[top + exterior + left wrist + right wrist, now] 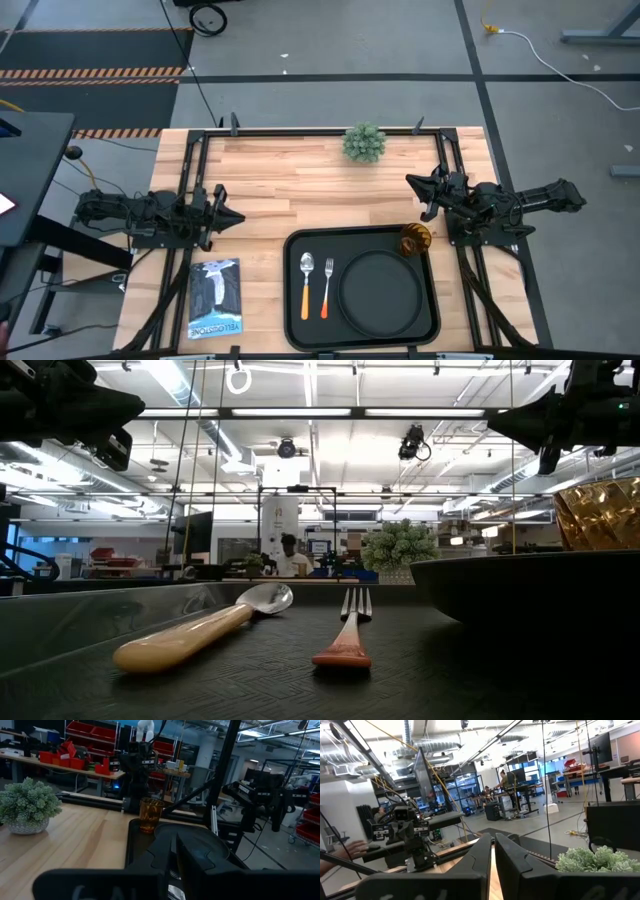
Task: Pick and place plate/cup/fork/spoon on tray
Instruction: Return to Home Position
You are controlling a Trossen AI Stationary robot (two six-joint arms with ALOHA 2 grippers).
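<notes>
The black tray (293, 300) lies at the table's near middle. On it lie the round black plate (380, 290), the fork (327, 285) and, left of the fork, the spoon (307, 280), both with their orange handles toward the near edge. The amber cup (415, 238) stands upright in the tray's far right corner. My left gripper (238, 218) hovers left of the tray, shut and empty, pointing right. My right gripper (408, 181) hovers beyond the cup, shut and empty, pointing left. The low view shows the spoon (200, 630), fork (347, 630), plate (530, 585) and cup (600, 510).
A green potted plant (364, 142) stands at the table's far edge. A dark printed booklet (215, 298) lies on the table left of the tray. Bare wood lies between the plant and the tray. A person's hand (345, 851) shows beyond the table's left side.
</notes>
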